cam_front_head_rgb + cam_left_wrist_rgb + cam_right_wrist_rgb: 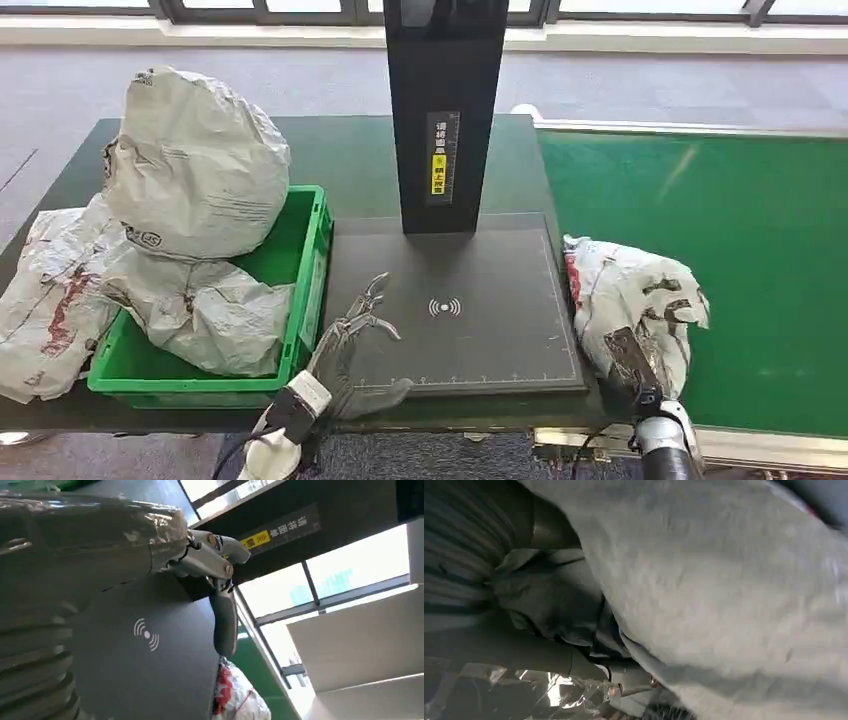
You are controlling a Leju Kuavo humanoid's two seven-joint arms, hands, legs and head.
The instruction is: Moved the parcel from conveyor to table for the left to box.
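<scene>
Parcel: crumpled grey bag with red print, lower right of the head view, straddling the table's right edge and the green conveyor.
Right hand: fingers clamped on the parcel's near side; grey wrapping pressed against it in the wrist view.
Left hand: holds nothing, fingers spread, lower centre over the dark scanner pad.
Box: green, left of pad, heaped with other bags.
</scene>
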